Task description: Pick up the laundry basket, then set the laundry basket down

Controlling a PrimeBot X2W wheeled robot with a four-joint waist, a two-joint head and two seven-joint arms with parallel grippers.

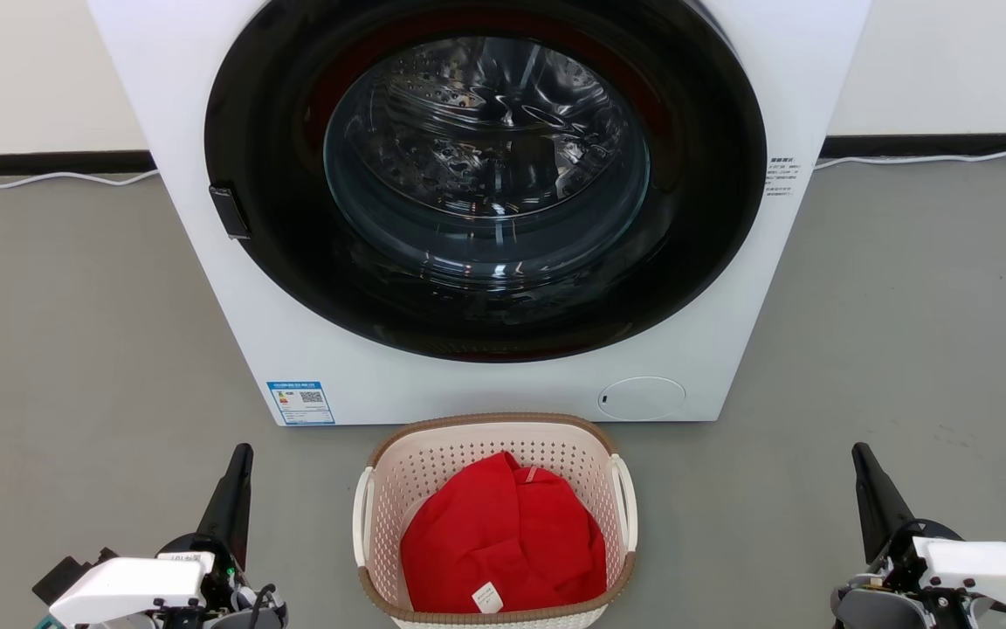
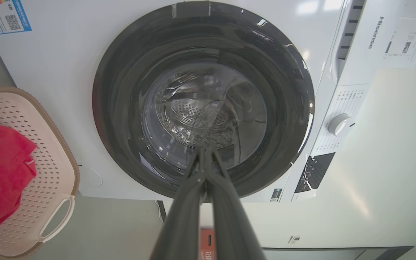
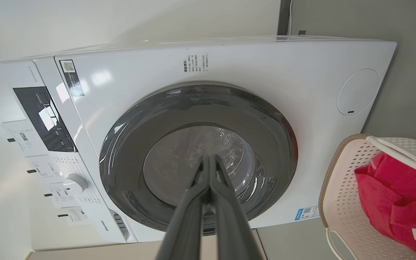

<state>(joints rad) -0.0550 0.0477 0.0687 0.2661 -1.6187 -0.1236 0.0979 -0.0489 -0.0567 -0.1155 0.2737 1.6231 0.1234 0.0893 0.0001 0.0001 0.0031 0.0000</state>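
Both tools pinched narrow, nothing held: left tool [image 1: 243,456], right tool [image 1: 859,452], flanking laundry basket [image 1: 485,421], well apart from it. Basket seated upright on floor [image 1: 75,349], just before washing machine [image 1: 503,384], red garment [image 1: 503,533] inside. Scene fits basket awaiting lift or already set down; no move settled

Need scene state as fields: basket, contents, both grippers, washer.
basket: laundry basket, upright on grey floor, before washing machine
contents: red garment
left gripper: jaws shut, empty, left of basket, apart
right gripper: jaws shut, empty, right of basket, apart
washer door: closed
task: basket awaiting lift or already set down
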